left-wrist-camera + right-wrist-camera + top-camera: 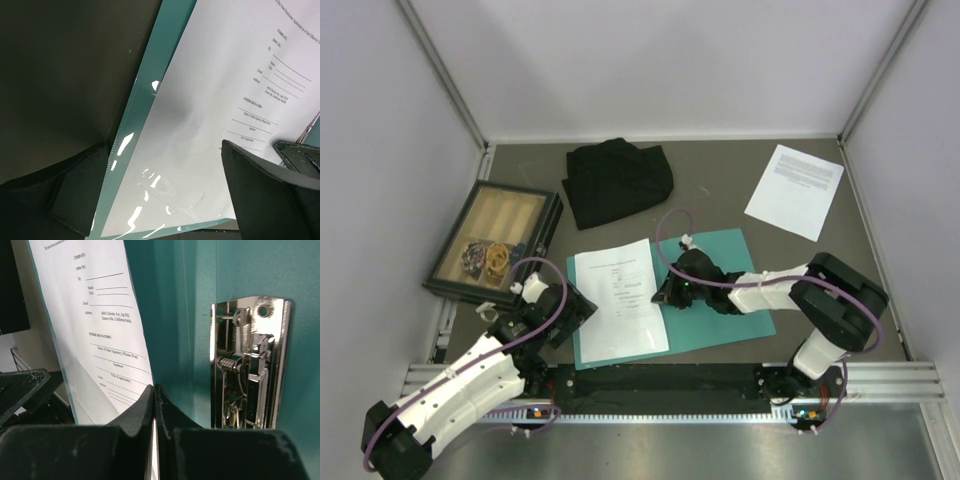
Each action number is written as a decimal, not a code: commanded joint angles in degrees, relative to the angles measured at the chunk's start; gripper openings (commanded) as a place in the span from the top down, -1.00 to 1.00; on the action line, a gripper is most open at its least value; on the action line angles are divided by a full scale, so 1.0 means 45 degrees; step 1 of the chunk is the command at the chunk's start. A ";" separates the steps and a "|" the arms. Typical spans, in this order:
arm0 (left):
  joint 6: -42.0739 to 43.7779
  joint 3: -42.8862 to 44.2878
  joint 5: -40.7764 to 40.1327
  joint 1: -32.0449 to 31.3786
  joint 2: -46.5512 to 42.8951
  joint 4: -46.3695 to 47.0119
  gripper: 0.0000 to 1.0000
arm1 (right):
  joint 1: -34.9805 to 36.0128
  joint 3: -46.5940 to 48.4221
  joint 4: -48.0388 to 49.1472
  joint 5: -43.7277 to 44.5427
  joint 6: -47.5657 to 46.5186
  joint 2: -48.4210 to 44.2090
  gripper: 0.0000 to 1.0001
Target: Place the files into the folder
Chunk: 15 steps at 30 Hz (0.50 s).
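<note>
The teal folder (pixel 720 290) lies open near the front of the table, its metal clip (pixel 250 365) on the right half. One white file (pixel 618 300) lies on its left half, under a glossy clear layer in the left wrist view (pixel 210 100). My right gripper (pixel 665 290) is shut on that sheet's right edge; a white sliver shows between the fingers (pixel 154 390). My left gripper (pixel 572 318) is open over the folder's left front corner (pixel 165 200), fingers astride the teal border (pixel 145 100). The second file (pixel 795 190) lies at the back right.
A black cloth (pixel 618 180) lies at the back middle. A dark-framed wooden tray (pixel 495 242) with small items sits at the left, close to my left arm. Enclosure walls stand on three sides.
</note>
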 commanded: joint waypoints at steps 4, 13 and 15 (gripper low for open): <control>0.0123 -0.0182 0.0086 -0.0004 -0.0037 0.0038 -0.98 | 0.0506 -0.0077 0.0729 -0.0039 0.0257 0.0029 1.00; 0.0065 -0.0260 0.0203 -0.0004 -0.0075 0.0078 -0.98 | 0.0682 0.0175 0.1139 -0.0234 -0.0035 0.0399 1.00; 0.0045 -0.0240 0.0184 -0.0004 -0.0134 0.0000 -0.98 | 0.0702 0.0351 0.1217 -0.0428 -0.0249 0.0632 1.00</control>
